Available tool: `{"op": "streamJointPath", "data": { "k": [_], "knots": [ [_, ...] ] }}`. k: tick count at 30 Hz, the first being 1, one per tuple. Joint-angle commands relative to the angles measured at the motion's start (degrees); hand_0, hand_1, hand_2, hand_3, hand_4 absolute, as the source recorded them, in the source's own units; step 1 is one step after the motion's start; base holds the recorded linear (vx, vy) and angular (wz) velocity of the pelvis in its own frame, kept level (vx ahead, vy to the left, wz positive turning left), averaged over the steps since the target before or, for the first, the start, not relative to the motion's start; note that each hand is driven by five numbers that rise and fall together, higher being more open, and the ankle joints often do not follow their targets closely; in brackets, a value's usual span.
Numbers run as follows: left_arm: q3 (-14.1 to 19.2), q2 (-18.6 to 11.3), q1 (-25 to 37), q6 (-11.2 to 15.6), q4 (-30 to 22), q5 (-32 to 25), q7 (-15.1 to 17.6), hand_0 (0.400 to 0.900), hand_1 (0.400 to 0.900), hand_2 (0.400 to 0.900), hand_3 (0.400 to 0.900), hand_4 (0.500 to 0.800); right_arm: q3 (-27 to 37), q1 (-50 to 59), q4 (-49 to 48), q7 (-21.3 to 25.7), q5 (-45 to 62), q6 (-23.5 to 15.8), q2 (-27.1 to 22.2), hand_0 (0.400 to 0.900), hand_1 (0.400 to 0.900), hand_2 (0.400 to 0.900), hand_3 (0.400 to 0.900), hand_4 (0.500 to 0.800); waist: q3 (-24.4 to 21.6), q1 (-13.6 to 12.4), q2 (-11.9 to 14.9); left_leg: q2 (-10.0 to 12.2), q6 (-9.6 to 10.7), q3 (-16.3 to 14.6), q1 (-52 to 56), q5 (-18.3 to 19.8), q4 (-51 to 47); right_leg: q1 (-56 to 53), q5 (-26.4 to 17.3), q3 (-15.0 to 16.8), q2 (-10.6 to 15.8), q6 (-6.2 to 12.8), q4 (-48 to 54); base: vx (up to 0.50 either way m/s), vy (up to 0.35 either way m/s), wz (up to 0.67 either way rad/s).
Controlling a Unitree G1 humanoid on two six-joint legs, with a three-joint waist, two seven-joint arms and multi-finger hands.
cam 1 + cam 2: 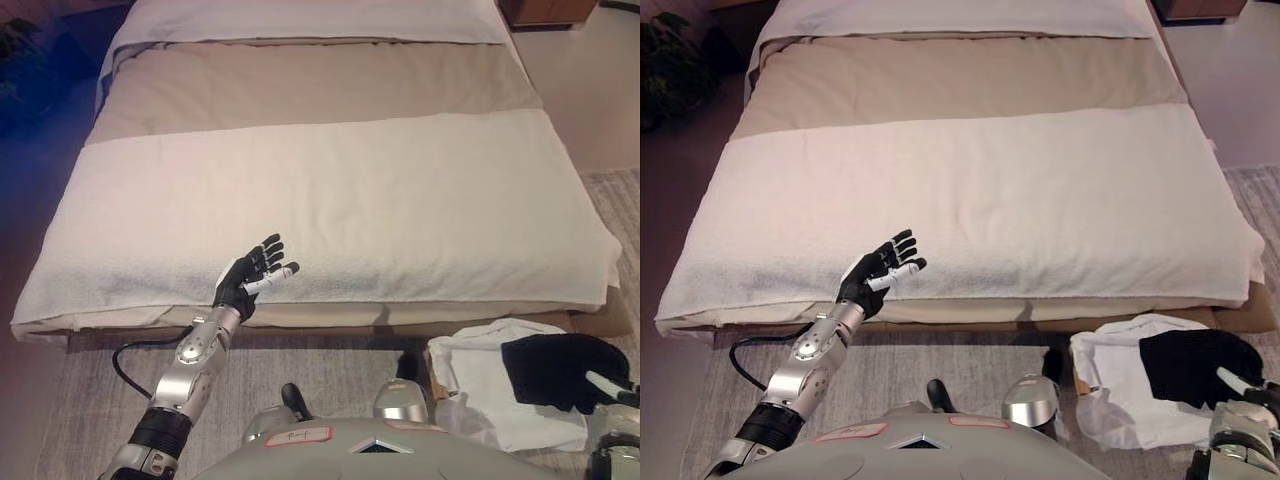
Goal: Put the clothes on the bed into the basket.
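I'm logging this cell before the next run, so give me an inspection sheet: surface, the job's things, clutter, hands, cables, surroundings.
Surface: bed with a white cover over a tan blanket; no loose clothes seen on it.
Job's things: white garment lies bunched on the floor at the bed's foot, to the robot's right; whether a basket sits under it cannot be told.
Clutter: nothing seen.
Hands: left hand raised over the bed's near edge, fingers spread, holding nothing; right hand is held over the white garment, its fingers unclear.
Cables: a black cable loops beside the left forearm.
Surroundings: grey rug under the bed's foot; wooden furniture at the far right.
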State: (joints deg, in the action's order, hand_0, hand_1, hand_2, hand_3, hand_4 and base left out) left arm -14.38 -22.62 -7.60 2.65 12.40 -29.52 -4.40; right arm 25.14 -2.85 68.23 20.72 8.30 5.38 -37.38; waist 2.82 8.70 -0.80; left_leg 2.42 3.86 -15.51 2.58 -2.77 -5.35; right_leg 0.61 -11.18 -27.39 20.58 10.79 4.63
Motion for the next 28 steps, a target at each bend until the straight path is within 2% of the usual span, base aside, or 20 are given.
{"op": "streamJointPath", "data": {
  "k": [1,4,16,22,28],
  "knots": [
    [1.16,-0.17,6.07,4.67,-5.98,0.40,-0.41,0.900,0.900,0.900,0.900,0.800,4.16,4.26,4.00,0.84,3.55,-4.27,-7.62,0.900,0.900,0.900,0.900,0.800,-0.09,-2.81,-0.16,1.84,-0.60,0.97,2.47,7.07,1.66,0.97,-8.18,-4.12,3.55,4.21,-2.22,0.01,-0.030,0.02],
    [0.99,0.76,6.79,4.76,-5.31,-0.01,0.37,0.900,0.900,0.900,0.900,0.800,0.33,4.65,2.31,1.66,2.93,-3.76,-4.72,0.900,0.900,0.900,0.900,0.800,-0.33,-2.96,0.04,1.95,-0.54,0.90,2.46,6.92,1.55,0.87,-8.17,-4.00,3.33,4.21,-1.99,0.00,-0.010,0.00],
    [2.03,1.10,7.33,4.97,-5.37,-0.07,2.03,0.900,0.900,0.900,0.900,0.800,-1.96,5.28,-1.38,2.52,2.75,-3.71,-1.24,0.900,0.900,0.900,0.900,0.800,-0.54,-3.07,1.02,2.33,-0.62,0.79,2.75,6.78,1.33,0.49,-8.02,-4.04,2.94,4.21,-2.41,0.00,0.000,0.00],
    [2.71,1.45,7.06,4.93,-5.37,0.15,2.47,0.900,0.900,0.900,0.900,0.800,-2.92,5.52,-6.36,3.23,1.71,-3.98,0.63,0.900,0.900,0.900,0.900,0.800,-0.53,-3.27,1.74,2.50,-0.70,0.70,2.93,6.87,1.39,0.42,-8.09,-3.96,2.80,4.21,-2.42,0.00,0.000,0.00],
    [3.41,1.83,6.67,4.89,-4.54,0.74,3.40,0.900,0.900,0.900,0.900,0.800,-5.32,7.67,-17.25,4.54,-0.17,-5.01,2.96,0.900,0.900,0.900,0.900,0.800,-0.57,-3.63,2.57,2.72,-0.86,0.49,3.20,7.07,1.50,0.42,-8.13,-3.52,2.61,4.21,-2.56,0.00,0.002,-0.01]
  ]
}}
